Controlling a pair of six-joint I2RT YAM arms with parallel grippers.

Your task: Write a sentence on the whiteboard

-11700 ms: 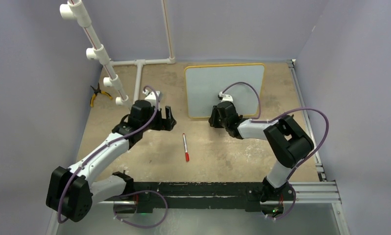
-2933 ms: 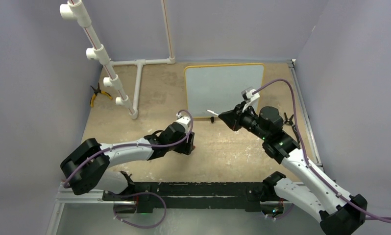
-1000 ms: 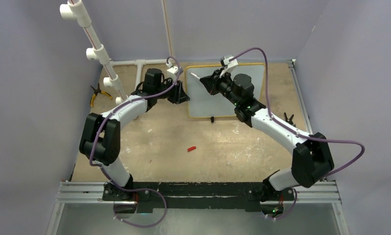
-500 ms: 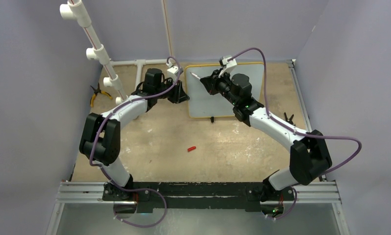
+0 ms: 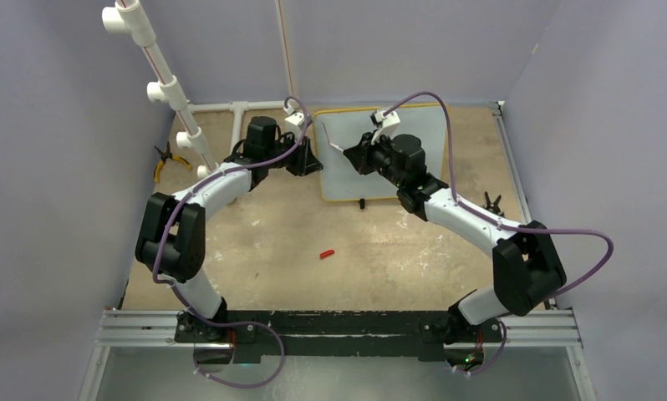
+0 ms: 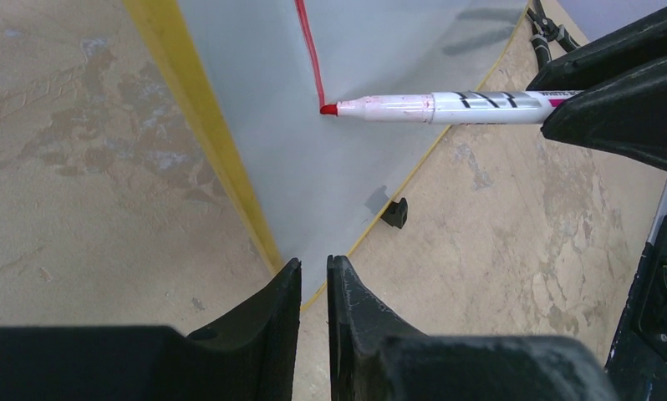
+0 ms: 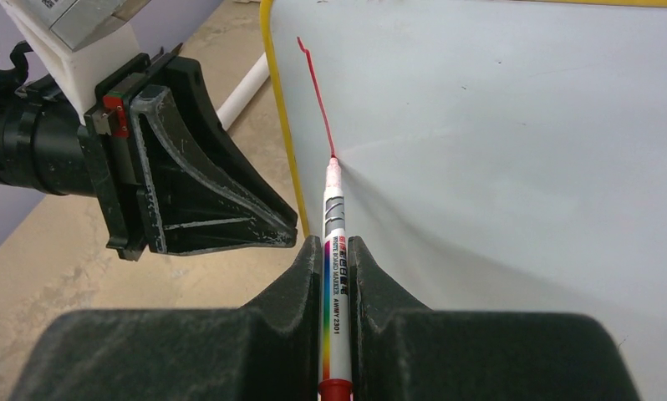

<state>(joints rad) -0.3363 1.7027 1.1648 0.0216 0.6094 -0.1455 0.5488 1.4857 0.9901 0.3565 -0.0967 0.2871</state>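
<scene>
Barely started: one red stroke (image 7: 313,92) is laid at the upper left of the whiteboard (image 5: 347,180), which stands upper centre on the desk (image 5: 263,242). The marker (image 7: 334,217) is clamped in the right claw (image 7: 337,246), tip on the whiteboard. The left claw (image 6: 314,276) appears pinched on its left edge. Nearly the whole sentence is left.

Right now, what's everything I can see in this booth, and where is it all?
yellow-framed white whiteboard: one, far centre of tan table.
red marker line: one, board's left side.
white-barrelled red marker: one, tip on board.
red marker cap: one, table middle.
yellow-handled pliers: one, far left.
small black hand tool: one, right of board.
white plastic pipe frame: one, back left.
left hand: black, pinching board's left edge.
right hand: black, gripping marker.
</scene>
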